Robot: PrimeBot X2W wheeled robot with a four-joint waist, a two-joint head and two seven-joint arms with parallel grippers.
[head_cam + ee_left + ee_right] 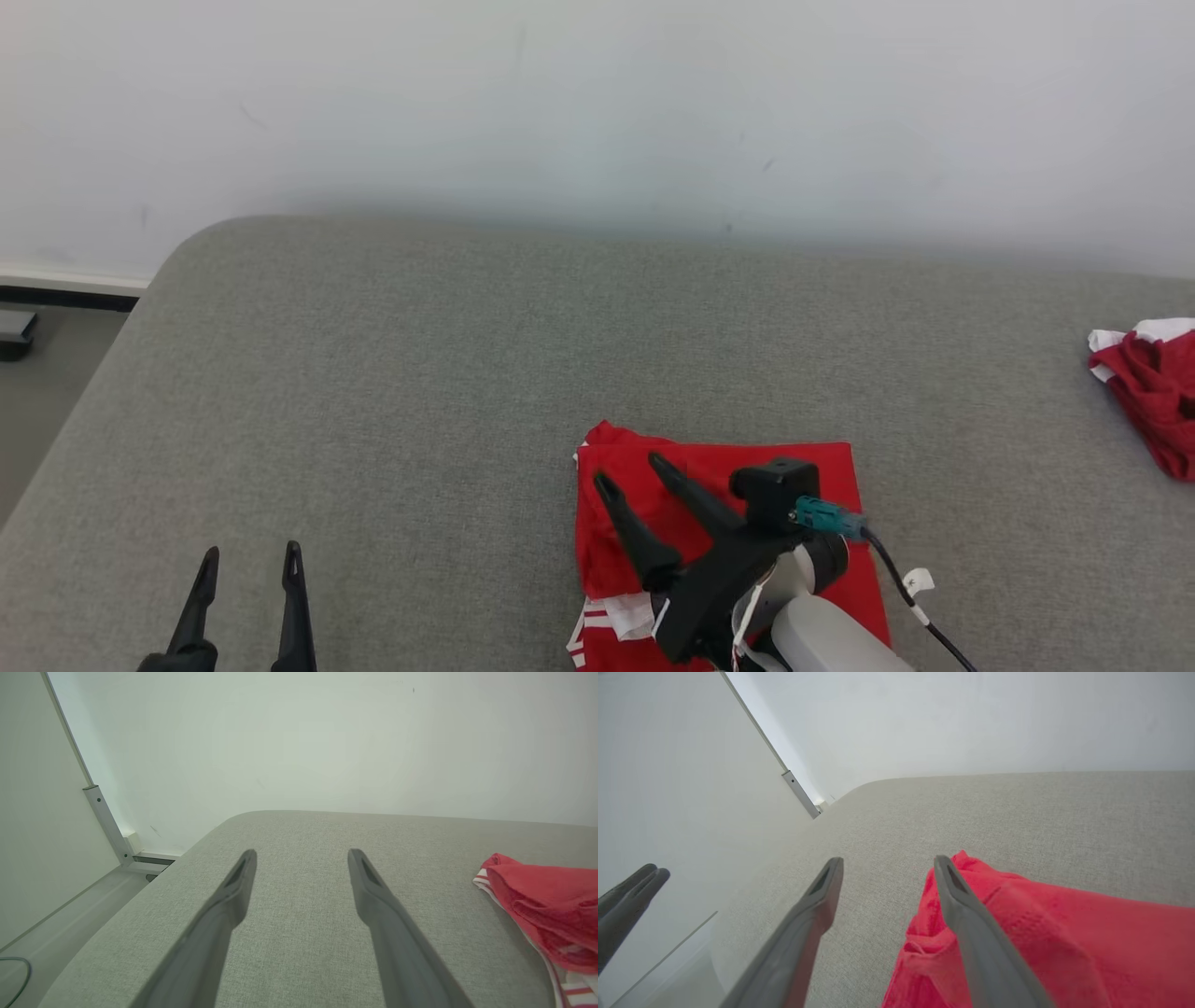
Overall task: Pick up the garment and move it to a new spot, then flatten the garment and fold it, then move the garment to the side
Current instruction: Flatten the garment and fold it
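Observation:
The garment is red with white stripes at its hem and lies folded into a rough rectangle on the grey cushioned surface, low and right of centre in the head view. My right gripper hovers over its left part, open, with nothing between the fingers. In the right wrist view the garment lies under and right of the right gripper. My left gripper stands open at the lower left, apart from the cloth. The left wrist view shows that left gripper over bare surface, the garment at its right.
A second red and white cloth lies crumpled at the right edge of the surface. A pale wall runs behind. The surface's rounded left corner drops to the floor, where a metal post stands.

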